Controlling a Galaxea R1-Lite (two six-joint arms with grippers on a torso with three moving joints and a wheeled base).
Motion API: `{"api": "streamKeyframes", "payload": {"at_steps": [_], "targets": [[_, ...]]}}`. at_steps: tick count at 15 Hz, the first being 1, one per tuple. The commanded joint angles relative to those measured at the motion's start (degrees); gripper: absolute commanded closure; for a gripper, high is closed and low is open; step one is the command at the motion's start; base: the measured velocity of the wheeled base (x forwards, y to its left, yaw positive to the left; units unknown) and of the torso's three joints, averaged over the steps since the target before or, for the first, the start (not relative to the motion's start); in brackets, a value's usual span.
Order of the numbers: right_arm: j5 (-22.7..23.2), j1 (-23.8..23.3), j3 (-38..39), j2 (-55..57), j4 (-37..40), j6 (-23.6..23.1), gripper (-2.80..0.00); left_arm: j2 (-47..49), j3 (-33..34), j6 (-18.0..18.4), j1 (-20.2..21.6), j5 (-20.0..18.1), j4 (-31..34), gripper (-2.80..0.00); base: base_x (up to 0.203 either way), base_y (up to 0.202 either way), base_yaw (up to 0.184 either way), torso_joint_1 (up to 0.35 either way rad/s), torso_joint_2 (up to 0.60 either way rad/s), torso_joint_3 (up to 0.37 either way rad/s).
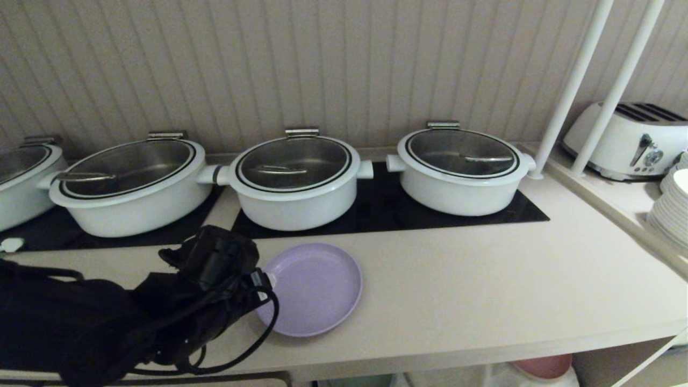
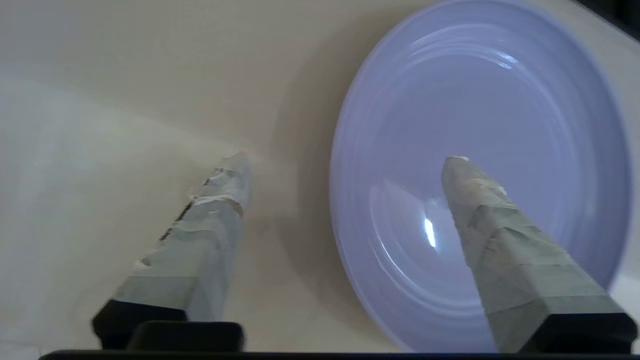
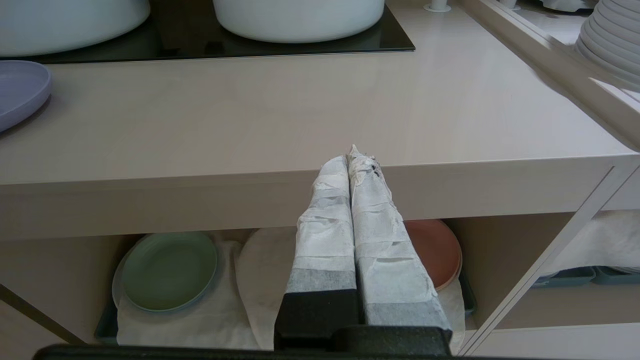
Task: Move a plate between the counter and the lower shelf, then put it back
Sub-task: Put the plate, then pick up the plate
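Lavender plate [image 1: 314,288] lies flat on the tabletop [image 1: 484,279], near the front edge, just in front of the middle white pot [image 1: 296,180]. Left gripper [image 2: 345,160] sits at the plate's left rim, jaws wide apart — in the left wrist view one finger is over the plate's inside, the other over bare tabletop, rim between them, nothing gripped. Whether a finger touches the plate cannot be told.

Right gripper [image 3: 352,155] is parked above tabletop height in front of the tabletop edge, jaws pressed together, empty. Behind it the lower shelf [image 3: 505,250] shows a white cloth [image 3: 250,280] with a green plate [image 3: 169,270] and a pink-red plate [image 3: 435,252] on it; no purple one there.

Step in hand, as judged: either release after putting the plate back on the tabletop, or set-up for a rim grasp — the frames alone don't settle it. If release, next is to lift the left arm clear without nudging the rim. If grasp, close on the rim and carry the plate down to the gap between the two shelf plates.
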Motion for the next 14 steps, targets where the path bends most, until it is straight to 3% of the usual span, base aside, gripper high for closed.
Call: {"api": "streamKeyframes", "payload": {"at_steps": [1,8,9,11,14], "targets": [[0.1,0.0,0.0,0.1,0.0,0.0,0.00,-4.0,1.2,1.2,0.0,0.2,0.0,-2.80,0.000,0.000,0.000,0.000,0.00,0.000],[0.0,0.0,0.0,0.1,0.0,0.0,0.00,-12.9,4.8,3.6,0.1,0.4,0.9,-2.80,0.000,0.000,0.000,0.000,0.00,0.000],[0.0,0.0,0.0,0.1,0.0,0.0,0.00,-14.0,5.8,4.2,0.1,0.5,0.8,0.00,0.000,0.000,0.000,0.000,0.00,0.000],[0.0,0.0,0.0,0.1,0.0,0.0,0.00,-16.7,7.4,5.3,0.3,1.6,0.8,0.00,0.000,0.000,0.000,0.000,0.00,0.000],[0.0,0.1,0.0,0.1,0.0,0.0,0.00,-19.1,8.0,7.6,2.1,6.6,0.9,0.00,0.000,0.000,0.000,0.000,0.00,0.000]]}}
